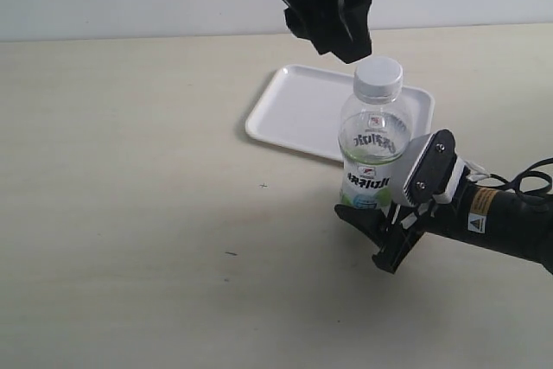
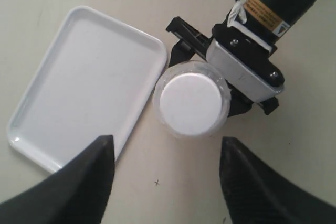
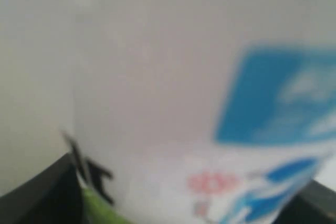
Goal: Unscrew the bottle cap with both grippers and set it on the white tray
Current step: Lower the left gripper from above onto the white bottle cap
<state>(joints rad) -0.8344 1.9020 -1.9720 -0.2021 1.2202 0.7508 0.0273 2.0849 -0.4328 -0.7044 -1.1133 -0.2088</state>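
Two sets of fingers are at work here. The left gripper (image 2: pixel 165 148) has its fingers (image 2: pixel 89 182) spread wide and grasping nothing. They hang above the bottle cap (image 2: pixel 190 103), one to either side of it and clear of its wall. The right gripper (image 1: pixel 393 200) is clenched on the bottle (image 1: pixel 371 140), low on the labelled body, with its white-grey block against one side. Its own wrist view shows only blurred label filling the frame, which fits so close a hold.

The cap sits on the neck, apparently not yet unscrewed. The bottle stands upright on the tabletop (image 1: pixel 130 213), just beside a rounded corner of the white tray (image 1: pixel 294 110); whether it touches the rim I cannot tell.

The cap looks small, stiff and light. Its side wall is probably the place to take hold, with the fingers on opposite sides and squarely level, since the smooth top offers no purchase for turning. The bottle's thin clear wall will likely give under a squeeze and could turn within the low grasp as the cap is twisted. Once free, so light a cap could easily slip out or roll.
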